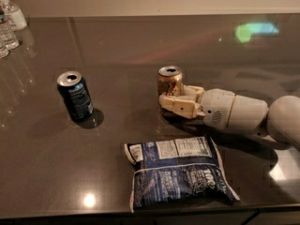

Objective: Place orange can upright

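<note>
A little right of the table's [117, 46] middle, the orange can [169, 80] stands upright, gripper [169, 98] clamped low on it; next we release and withdraw cleanly.

The orange can [169, 80] stands upright on the dark shiny table [122, 46], a little to the right of the middle. The gripper [180, 100] comes in from the right, low over the table, and its tip is at the lower part of this can. The dark blue can [75, 95] stands upright well apart to the left. A blue chip bag [178, 172] lies flat on the near side, just in front of the gripper. Clear water bottles [9, 25] stand at the far left corner.
</note>
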You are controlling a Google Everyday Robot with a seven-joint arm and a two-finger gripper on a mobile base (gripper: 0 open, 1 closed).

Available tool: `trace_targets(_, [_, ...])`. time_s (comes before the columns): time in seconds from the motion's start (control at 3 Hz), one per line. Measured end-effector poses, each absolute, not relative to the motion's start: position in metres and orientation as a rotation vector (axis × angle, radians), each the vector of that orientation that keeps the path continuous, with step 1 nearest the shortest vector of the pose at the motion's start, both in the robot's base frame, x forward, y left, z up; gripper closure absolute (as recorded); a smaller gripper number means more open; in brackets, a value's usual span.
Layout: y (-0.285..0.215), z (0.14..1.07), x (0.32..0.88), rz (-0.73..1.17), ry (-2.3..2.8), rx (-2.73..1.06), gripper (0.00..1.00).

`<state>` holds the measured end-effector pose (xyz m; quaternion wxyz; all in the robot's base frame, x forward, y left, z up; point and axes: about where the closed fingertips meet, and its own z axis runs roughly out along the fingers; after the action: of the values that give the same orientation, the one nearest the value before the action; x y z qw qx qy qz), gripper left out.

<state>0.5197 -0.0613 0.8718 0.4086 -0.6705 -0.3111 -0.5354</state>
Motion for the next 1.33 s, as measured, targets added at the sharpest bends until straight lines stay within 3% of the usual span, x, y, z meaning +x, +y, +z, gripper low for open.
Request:
trace_targets(0.33, [-0.0606,0.8697,0.5189,-1.368,-0.787,-1.66,0.79])
trace_targets(0.67, [-0.0577,0.8702,0.5185,-1.354,-0.777,-1.66,0.48])
trace_targets(1.33, [-0.0527,0.8712,0.5177,-1.331,-0.762,-1.659,0.0])
